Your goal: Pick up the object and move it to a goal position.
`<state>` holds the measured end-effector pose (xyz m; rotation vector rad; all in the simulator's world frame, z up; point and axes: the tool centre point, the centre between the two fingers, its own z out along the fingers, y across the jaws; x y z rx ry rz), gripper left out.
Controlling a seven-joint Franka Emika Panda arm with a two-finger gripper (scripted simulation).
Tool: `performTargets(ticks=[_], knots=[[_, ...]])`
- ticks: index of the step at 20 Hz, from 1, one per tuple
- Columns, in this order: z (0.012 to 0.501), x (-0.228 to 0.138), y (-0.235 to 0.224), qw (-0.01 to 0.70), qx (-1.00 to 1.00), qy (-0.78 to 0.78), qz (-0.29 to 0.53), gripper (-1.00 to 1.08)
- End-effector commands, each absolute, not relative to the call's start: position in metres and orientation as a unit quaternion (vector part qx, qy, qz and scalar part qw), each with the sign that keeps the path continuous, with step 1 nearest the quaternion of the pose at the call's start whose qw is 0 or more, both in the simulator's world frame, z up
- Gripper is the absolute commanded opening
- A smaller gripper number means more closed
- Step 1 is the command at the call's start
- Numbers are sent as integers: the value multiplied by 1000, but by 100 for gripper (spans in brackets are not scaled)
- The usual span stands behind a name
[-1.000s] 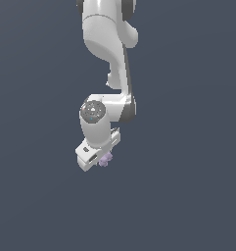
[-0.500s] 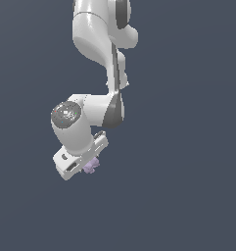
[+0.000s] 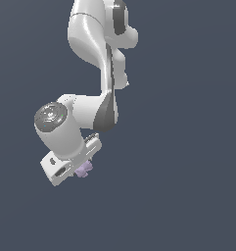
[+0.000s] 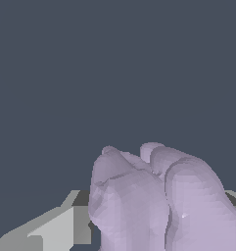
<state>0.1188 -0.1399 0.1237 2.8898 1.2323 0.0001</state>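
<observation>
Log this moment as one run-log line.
phase: carry | gripper: shut on lilac knobbly blob | blob: held at the fingers, fills wrist view | goal marker: none visible

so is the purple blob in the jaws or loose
In the jaws. The purple blob sits tucked under the white gripper in the exterior view and fills the wrist view between grey fingers.

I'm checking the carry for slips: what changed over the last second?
The gripper swung toward the exterior view's left and a little lower, the wrist tilting, carrying the purple blob along. Nothing was grabbed or released: the blob stays pinched at the gripper, and the background looks unchanged.
</observation>
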Motion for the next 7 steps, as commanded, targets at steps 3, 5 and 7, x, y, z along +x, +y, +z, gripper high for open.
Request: performTargets(ticks=[3, 5, 7], knots=[[126, 122, -143, 0, 920, 393, 0, -100], [126, 123, -143, 0, 920, 393, 0, -100], [126, 123, -143, 0, 920, 393, 0, -100]])
